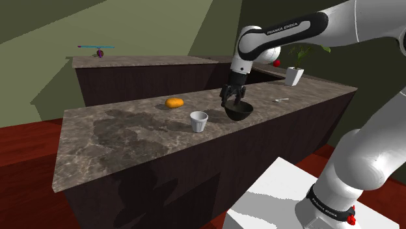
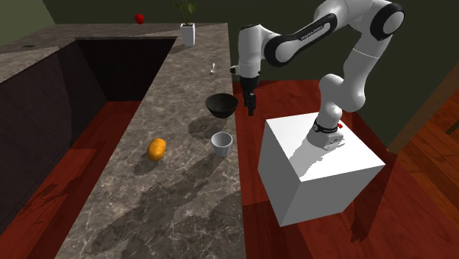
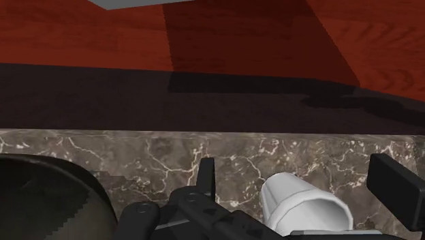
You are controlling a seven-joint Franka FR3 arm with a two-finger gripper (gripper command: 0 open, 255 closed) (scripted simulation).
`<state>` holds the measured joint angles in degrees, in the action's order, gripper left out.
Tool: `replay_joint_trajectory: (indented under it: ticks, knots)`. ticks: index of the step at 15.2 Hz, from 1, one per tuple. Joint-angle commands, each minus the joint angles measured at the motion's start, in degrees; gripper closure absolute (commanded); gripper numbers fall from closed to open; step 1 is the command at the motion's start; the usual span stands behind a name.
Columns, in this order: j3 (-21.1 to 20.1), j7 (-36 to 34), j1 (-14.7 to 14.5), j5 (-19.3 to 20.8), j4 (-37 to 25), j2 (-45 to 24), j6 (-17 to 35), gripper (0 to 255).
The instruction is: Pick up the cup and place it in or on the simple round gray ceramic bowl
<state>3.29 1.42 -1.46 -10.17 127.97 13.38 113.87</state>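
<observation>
Wide open, my black claw (image 1: 233, 97) hangs close by the dark round bowl (image 1: 238, 111). Its 2 fingers (image 3: 206, 178) hold and touch nothing. The small white cup (image 1: 199, 121) stands upright on the brown marbled counter (image 1: 117, 133), near the bowl but apart. I think open fingers make sense, because the cup must be grabbed first.
</observation>
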Motion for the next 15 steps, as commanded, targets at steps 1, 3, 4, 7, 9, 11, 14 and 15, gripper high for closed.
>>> replay_joint_trajectory:
  ticks: [1,3,4,7,9,11,14,15]
  knots:
    - [-0.11,0.26,-0.36,-0.75,-3.12,-5.10,1.91,0]
    - [-0.11,0.72,-0.51,-1.42,-6.13,-9.62,3.30,0]
    - [-0.12,0.93,-0.57,-1.76,-7.74,-11.88,3.89,0]
    - [-0.21,1.51,-0.65,-2.73,-13.04,-18.69,5.20,0]
    - [-0.33,1.81,-0.64,-3.31,-16.96,-23.25,5.72,0]
    - [-0.48,2.01,-0.58,-3.81,-21.02,-27.63,5.95,0]
    - [-0.69,2.20,-0.76,-4.11,-19.94,-28.56,7.97,0]
    - [-0.75,2.26,-0.82,-4.21,-19.61,-28.88,8.63,0]
